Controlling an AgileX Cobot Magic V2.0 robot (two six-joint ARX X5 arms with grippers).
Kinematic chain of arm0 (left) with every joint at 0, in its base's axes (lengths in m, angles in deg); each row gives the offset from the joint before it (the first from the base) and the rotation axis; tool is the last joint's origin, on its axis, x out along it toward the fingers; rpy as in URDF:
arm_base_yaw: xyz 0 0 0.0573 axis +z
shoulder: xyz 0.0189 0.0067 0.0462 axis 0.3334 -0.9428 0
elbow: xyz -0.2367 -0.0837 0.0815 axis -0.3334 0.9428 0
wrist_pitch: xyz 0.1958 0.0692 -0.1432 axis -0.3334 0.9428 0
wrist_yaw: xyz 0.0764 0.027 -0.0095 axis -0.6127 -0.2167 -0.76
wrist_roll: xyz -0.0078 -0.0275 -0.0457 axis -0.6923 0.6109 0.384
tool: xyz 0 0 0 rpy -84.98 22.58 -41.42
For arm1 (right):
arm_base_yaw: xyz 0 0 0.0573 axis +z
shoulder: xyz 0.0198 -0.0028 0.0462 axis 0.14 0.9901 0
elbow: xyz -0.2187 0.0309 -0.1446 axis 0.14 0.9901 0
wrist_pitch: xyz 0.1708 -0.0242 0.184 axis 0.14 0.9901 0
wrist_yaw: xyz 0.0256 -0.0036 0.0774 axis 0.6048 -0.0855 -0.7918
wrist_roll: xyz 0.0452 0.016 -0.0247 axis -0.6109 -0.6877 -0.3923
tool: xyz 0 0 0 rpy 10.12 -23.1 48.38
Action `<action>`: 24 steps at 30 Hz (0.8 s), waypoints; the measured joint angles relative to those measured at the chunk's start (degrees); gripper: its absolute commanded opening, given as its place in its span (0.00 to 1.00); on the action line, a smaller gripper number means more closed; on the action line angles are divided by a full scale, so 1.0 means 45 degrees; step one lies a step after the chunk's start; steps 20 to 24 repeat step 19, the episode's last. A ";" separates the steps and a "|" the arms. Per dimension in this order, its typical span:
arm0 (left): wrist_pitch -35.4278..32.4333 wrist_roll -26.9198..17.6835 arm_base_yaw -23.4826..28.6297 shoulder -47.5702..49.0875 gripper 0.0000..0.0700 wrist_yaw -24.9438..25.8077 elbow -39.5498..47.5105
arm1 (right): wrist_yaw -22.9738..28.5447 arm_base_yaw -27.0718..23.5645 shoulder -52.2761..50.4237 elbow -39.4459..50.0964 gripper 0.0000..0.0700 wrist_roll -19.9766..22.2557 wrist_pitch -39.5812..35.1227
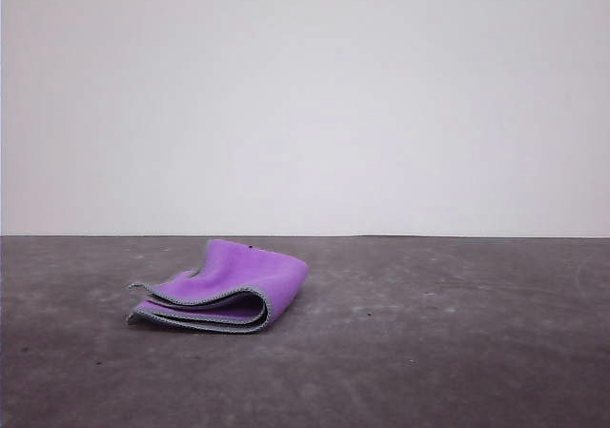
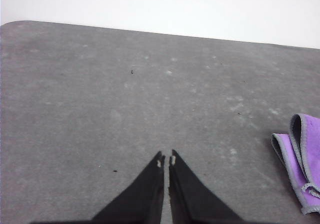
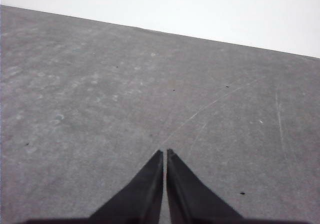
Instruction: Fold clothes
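The clothes (image 1: 232, 284) are one small purple cloth with a grey stitched hem, lying folded over in layers on the dark grey table, left of centre in the front view. A corner of the clothes (image 2: 304, 160) also shows in the left wrist view. My left gripper (image 2: 166, 160) is shut with nothing in it, hovering over bare table a short way from that corner. Over bare table too, my right gripper (image 3: 164, 153) is shut and holds nothing.
The dark grey table (image 1: 429, 352) is scuffed and speckled, with its far edge (image 1: 381, 236) meeting a plain white wall. A rounded table corner (image 2: 15, 24) is in the left wrist view.
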 measured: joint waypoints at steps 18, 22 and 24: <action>0.0002 -0.0001 0.0000 0.0000 0.00 0.0000 0.0000 | 0.0000 0.0000 0.0000 0.0000 0.01 0.0000 0.0000; -0.0001 -0.0001 0.0000 0.0000 0.00 0.0000 0.0000 | 0.0000 0.0000 0.0000 0.0000 0.01 0.0001 0.0000; -0.0001 -0.0001 0.0000 0.0000 0.00 0.0000 0.0000 | 0.0000 0.0000 0.0000 0.0000 0.01 0.0001 0.0000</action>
